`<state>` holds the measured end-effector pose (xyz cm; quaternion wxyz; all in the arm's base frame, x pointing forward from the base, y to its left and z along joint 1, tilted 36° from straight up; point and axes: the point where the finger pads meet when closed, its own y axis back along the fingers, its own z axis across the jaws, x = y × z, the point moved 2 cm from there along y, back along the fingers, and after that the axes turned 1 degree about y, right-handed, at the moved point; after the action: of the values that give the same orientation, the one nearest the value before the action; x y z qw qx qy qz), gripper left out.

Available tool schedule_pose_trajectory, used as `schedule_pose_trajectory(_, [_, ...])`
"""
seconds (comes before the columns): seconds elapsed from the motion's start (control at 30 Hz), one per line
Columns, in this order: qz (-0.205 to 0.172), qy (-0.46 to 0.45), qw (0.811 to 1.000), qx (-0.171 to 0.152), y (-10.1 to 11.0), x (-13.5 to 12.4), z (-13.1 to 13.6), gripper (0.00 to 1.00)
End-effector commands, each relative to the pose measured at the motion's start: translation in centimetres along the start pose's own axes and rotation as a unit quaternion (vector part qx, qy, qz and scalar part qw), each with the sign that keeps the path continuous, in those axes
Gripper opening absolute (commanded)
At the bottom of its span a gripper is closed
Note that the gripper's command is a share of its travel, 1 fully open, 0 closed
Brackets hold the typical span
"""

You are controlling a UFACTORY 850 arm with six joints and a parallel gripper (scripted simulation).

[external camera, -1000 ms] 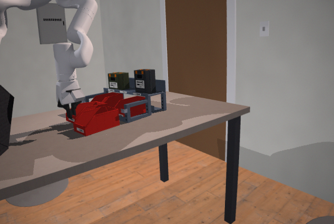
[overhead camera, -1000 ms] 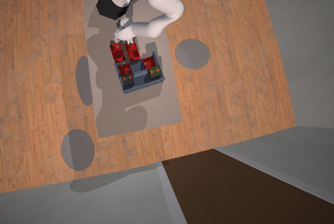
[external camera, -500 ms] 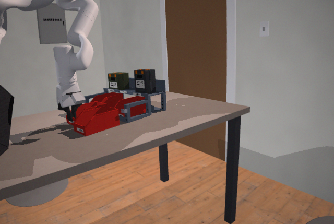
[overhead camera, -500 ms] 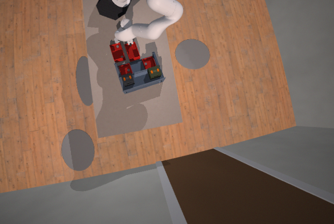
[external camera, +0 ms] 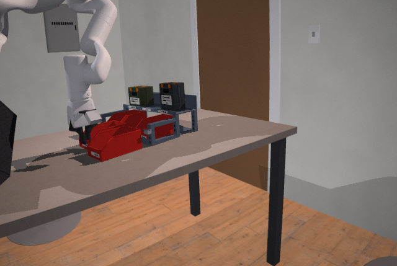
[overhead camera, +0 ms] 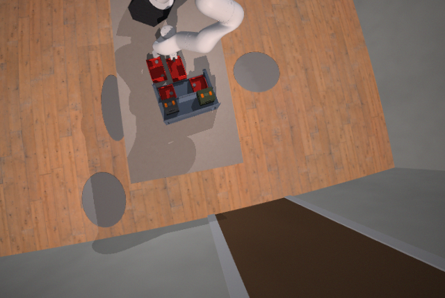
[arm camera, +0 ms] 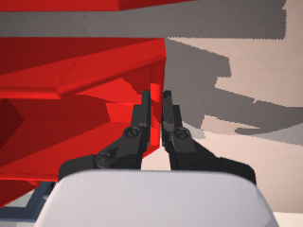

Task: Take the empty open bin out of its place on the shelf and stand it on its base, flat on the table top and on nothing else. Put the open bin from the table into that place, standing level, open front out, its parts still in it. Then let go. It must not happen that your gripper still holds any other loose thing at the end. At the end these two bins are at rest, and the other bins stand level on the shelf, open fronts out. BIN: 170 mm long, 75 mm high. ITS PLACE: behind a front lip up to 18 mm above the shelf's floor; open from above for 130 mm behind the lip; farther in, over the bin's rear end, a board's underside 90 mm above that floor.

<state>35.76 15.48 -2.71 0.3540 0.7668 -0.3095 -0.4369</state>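
My gripper (overhead camera: 173, 58) (external camera: 84, 143) (arm camera: 156, 102) was clamped on the front wall of the empty bin (overhead camera: 176, 68) (external camera: 81, 142) (arm camera: 28, 66), one finger inside and one outside. This bin was out of the shelf (overhead camera: 188, 106) (external camera: 194, 120) (arm camera: 28, 208), upper centre in the top view, with its front turned away from it. I judged that I held the front wall because it was low and thin, so the fingers could take it from above, while the rear end would pass under the board.

The parts bin (overhead camera: 156, 70) (external camera: 116, 142) (arm camera: 59, 5) stood on the table beside the empty one, its front the same way, which should make the later transfer simple. The vacant place (overhead camera: 183, 88) was between two shelf bins, and I judged that it had to wait until the empty bin stood flat and was released.

The top view showed the grey parts (overhead camera: 156, 62) and the vacant place; in the exterior view, the walls of the near bin hid the parts. The wrist view showed the wall between my fingers, which the top view hid under the arm. The exterior view showed how low the gripper was, but the near bin covered the base of the empty one, so I could not tell if it touched the table fully.
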Motion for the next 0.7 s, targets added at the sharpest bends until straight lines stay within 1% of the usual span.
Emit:
schedule_pose_trajectory(0.0, [0.0,0.0,1.0,0.0,0.02,0.02,-0.03,0.0])
schedule_pose_trajectory(0.03, [0.0,0.0,1.0,0.0,0.02,0.02,-0.03,0.0])
schedule_pose_trajectory(0.07, [0.0,0.0,1.0,0.0,0.02,0.02,-0.03,0.95])
schedule_pose_trajectory(0.67, [0.0,0.0,1.0,0.0,0.02,0.02,-0.03,0.95])
